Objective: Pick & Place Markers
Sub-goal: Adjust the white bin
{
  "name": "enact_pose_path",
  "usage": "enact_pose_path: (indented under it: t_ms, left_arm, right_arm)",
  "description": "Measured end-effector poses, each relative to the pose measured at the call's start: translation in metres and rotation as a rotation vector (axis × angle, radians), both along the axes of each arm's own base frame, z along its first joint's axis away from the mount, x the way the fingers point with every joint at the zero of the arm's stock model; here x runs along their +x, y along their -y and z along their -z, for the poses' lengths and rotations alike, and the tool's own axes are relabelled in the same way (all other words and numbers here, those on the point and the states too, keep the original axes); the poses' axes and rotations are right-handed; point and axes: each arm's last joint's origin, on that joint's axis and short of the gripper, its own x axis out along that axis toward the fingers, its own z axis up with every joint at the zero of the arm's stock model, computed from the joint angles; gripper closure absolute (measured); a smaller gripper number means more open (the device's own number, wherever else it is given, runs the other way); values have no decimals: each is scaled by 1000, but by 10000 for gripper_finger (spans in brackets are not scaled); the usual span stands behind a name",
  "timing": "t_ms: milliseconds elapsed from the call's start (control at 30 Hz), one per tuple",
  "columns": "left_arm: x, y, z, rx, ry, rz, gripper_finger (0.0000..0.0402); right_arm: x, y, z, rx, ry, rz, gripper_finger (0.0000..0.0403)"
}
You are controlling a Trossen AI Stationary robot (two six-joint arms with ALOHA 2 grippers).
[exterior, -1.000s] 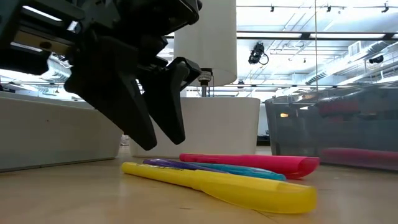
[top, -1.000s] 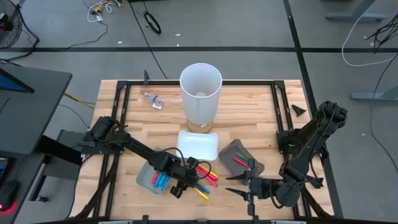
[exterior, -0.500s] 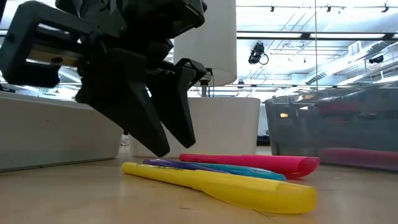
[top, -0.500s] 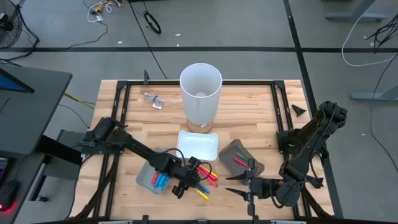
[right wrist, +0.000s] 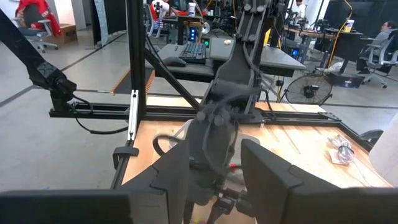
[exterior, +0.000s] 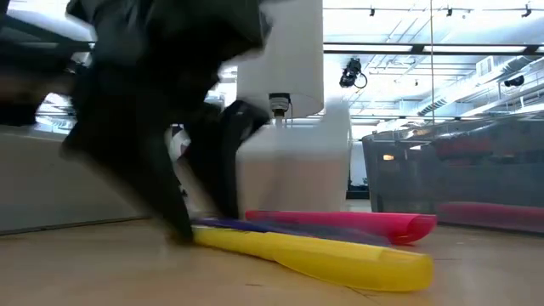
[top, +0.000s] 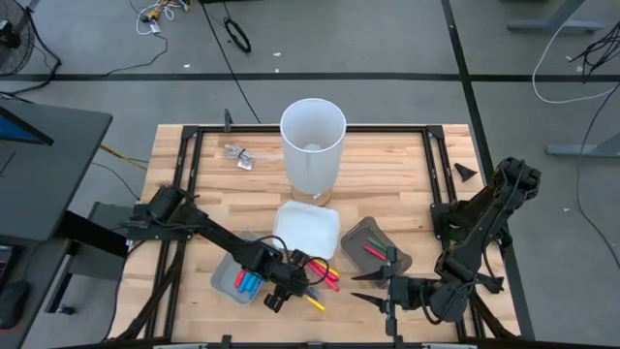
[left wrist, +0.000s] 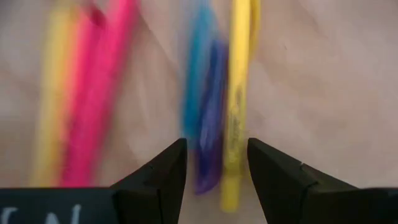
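**Now over the loose markers, fingers spread**

Clearly the left end effector (top: 278,299) is down at the counter (top: 387,165) with its fingers spread and nothing held between them. In the left wrist view a yellow marker (left wrist: 236,106) lies in the gap, with a blue one (left wrist: 199,93) and a purple one (left wrist: 208,155) just beside it. More pink and yellow markers lie off to one side.

These markers look light, stiff and smooth, so they should roll or skid if nudged. My judgement is that the grip belongs across the middle of the barrel.

They lie touching, so one finger will likely bump a neighbour. A grey tray (top: 225,276) holding more markers sits just left of the end effector, a white tray (top: 308,228) just beyond it. The tall white cup (top: 313,145) stands farther off.

The right end effector (top: 373,288) waits spread and empty near another grey tray (top: 373,242).
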Motion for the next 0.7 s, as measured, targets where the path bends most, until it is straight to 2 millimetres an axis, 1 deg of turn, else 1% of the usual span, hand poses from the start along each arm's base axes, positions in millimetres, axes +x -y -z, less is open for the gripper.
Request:
enact_pose_path:
  t_ms: [167, 500, 700]
  left_arm:
    - [0, -1, 2, 13, -10, -11, 225]
    - [1, -2, 1, 17, 3, -28, 225]
    - [5, 0, -5, 21, -1, -21, 225]
  right_arm:
    - [0, 0, 0, -1, 0, -1, 255]
    - [0, 0, 0, 1, 2, -1, 255]
    - [0, 0, 0, 0, 2, -1, 255]
